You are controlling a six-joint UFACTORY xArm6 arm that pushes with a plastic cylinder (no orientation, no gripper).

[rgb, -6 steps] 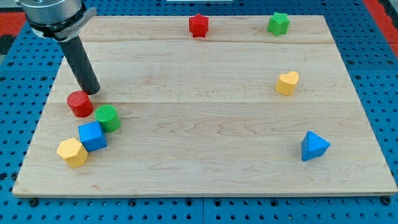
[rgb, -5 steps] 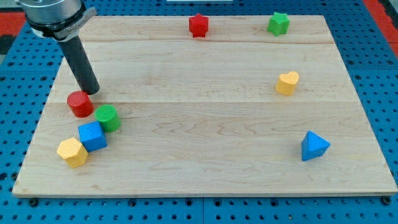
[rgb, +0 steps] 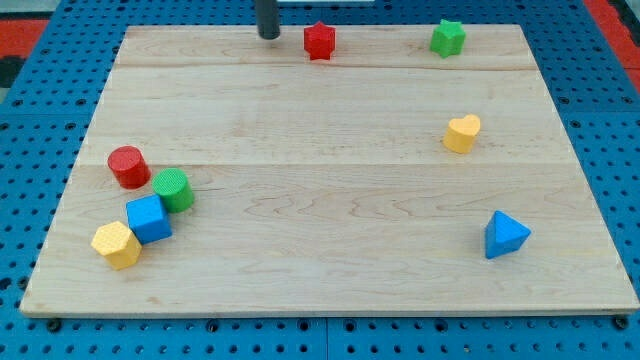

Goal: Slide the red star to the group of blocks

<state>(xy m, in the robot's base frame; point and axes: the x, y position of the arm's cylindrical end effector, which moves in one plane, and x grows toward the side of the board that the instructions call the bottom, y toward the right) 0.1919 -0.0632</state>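
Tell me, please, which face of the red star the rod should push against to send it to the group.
The face toward the view's upper right of the red star, since the group around the red cylinder lies lower left. My tip sits on the star's left, the wrong side.

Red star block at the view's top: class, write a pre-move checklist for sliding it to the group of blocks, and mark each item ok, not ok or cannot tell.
1. Red star visible and unobstructed: ok.
2. My tip near the star, just to its left in the view: ok.
3. Tip on the far side of the star from the group: not ok; the group lies at lower left.
4. Group together: red cylinder, green cylinder, blue cube, yellow block: ok.
5. Path between star and group free of blocks: ok.
6. Tip touching the star: cannot tell.
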